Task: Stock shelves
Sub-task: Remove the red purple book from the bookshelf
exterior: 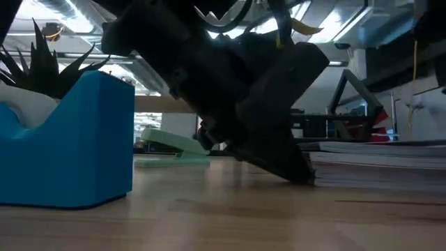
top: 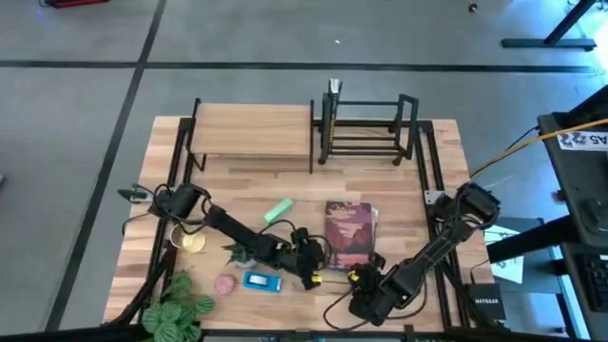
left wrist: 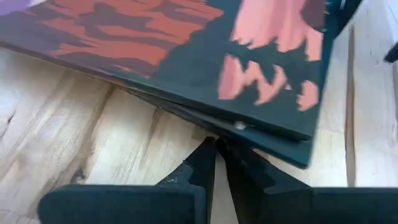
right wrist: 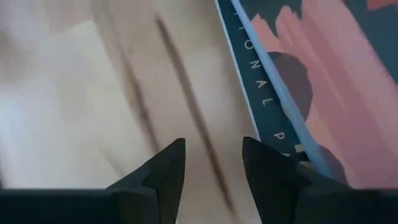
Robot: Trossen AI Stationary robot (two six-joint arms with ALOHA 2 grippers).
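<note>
A grey concrete floor is surrounding a light wooden table (top: 399,204) seen from above. At the table's far edge, the wood-topped shelf (top: 252,128) is standing on the left and the black metal book rack (top: 366,128) is standing just beside it on the right; both are sitting well apart from the arms.

In the middle of the table, a stack of books (top: 349,234) with a dark red and pink cover is lying flat. The left gripper (left wrist: 217,149) is pressing low against the near left corner of that stack, its fingers closed together with the tips meeting at the book's lower edge, gripping nothing. The right gripper (right wrist: 211,155) is hovering over bare wood just beside the stack's near right edge, its fingers spread and empty.

Around these, a green stapler (top: 277,211) is lying left of the books, a blue tape dispenser (top: 263,281) is sitting nearer the front edge, and a leafy plant (top: 180,309) is occupying the front left corner.
</note>
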